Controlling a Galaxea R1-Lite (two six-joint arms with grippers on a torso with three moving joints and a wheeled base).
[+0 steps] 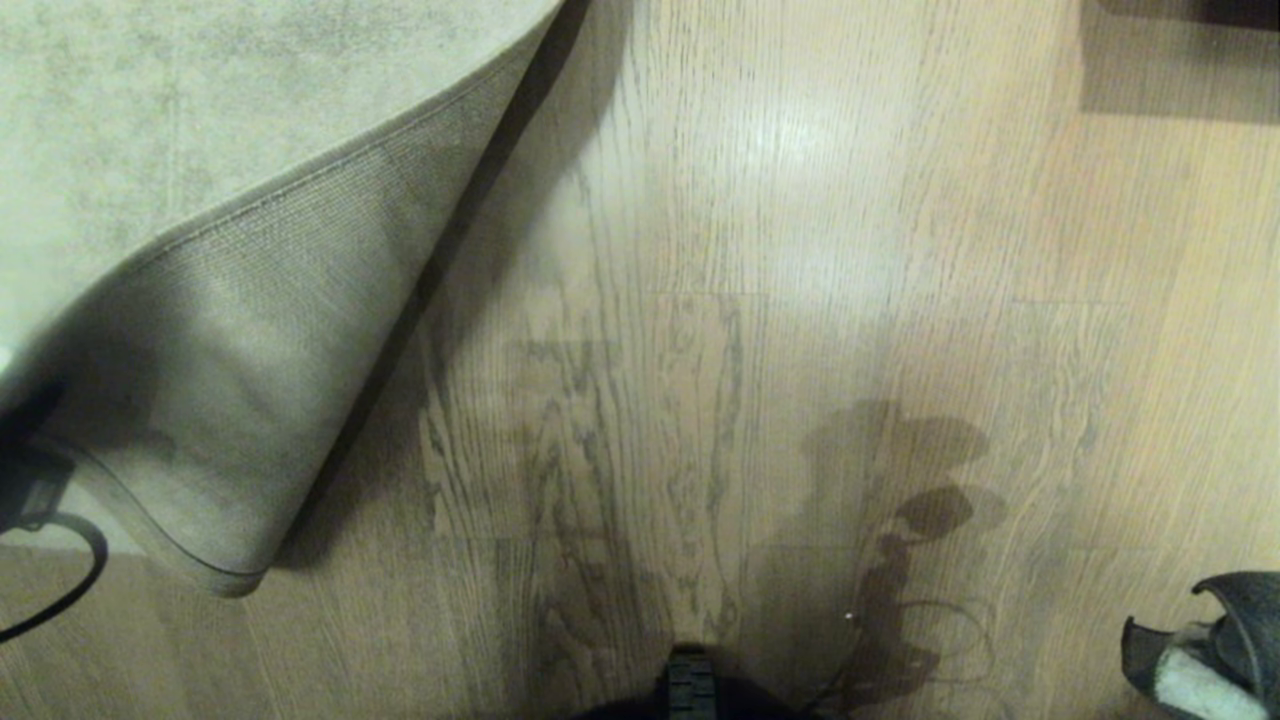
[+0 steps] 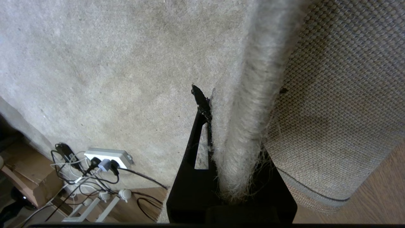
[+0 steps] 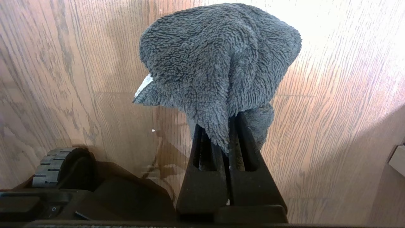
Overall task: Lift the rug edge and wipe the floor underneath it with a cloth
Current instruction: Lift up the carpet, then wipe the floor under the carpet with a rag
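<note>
The rug edge (image 1: 330, 170) is raised off the floor (image 1: 700, 300) and curls over, so its woven backing (image 1: 240, 380) faces me. In the left wrist view my left gripper (image 2: 221, 107) is shut on that edge. One black finger (image 2: 200, 101) presses on the pile, and the other is hidden behind the rug. Bare planks lie to the right of the lifted corner (image 1: 225, 580). My right gripper (image 3: 218, 126) is shut on the dark grey cloth (image 3: 218, 57), which hangs above the floor (image 3: 332, 95) and covers the fingertips. The cloth (image 1: 1215, 640) also shows at the lower right of the head view.
A white power strip (image 2: 107, 156) with plugs and loose cables lies on the rug near a cardboard box (image 2: 25, 171). My base's wheel (image 3: 50, 164) sits close beside the right gripper. A dark piece of furniture (image 1: 1190, 10) stands at the far right.
</note>
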